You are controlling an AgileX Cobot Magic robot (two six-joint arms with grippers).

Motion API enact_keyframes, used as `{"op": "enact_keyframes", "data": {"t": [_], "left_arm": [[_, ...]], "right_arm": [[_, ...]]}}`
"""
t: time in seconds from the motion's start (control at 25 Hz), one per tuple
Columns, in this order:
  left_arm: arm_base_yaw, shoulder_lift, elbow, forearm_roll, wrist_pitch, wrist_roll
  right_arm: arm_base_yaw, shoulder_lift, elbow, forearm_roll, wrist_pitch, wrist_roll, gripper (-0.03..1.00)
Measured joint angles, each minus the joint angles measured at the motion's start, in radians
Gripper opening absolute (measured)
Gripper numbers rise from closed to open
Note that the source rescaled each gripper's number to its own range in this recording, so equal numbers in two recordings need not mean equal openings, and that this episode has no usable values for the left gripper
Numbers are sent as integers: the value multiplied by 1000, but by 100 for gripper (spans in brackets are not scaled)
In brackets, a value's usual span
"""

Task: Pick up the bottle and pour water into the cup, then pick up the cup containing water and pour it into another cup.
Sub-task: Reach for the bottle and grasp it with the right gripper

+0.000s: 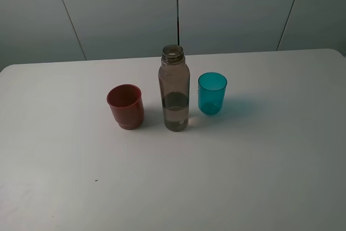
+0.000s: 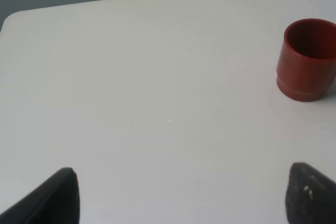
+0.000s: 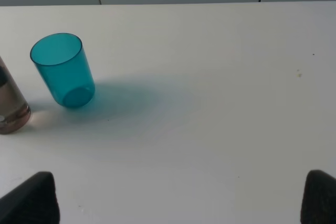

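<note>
White table, grey panelled wall behind. Bottle upright near table centre, capless, water in its lower part. Teal cup upright just beside it at 3 o'clock. Red cup upright at 9 o'clock, slightly farther off. None touching. Left gripper and right gripper: jaws wide apart, holding nothing, over the tabletop.

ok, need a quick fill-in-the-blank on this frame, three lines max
The bottle stands ____ the red cup and the teal cup.
The bottle's neck carries no ____.
The left gripper and right gripper are both ____, holding nothing.
Missing: between; cap; open.
</note>
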State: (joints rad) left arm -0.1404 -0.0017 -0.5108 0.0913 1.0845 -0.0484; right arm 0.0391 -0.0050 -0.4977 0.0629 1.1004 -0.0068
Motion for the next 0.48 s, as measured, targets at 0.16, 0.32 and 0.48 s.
{"op": "enact_keyframes", "data": {"t": [0.16,0.32,0.48], "left_arm": [[0,0,0,0,0,0],[0,0,0,0,0,0],[0,0,0,0,0,0]], "right_arm": [[0,0,0,0,0,0,100],[0,0,0,0,0,0,100],[0,0,0,0,0,7,100]]}}
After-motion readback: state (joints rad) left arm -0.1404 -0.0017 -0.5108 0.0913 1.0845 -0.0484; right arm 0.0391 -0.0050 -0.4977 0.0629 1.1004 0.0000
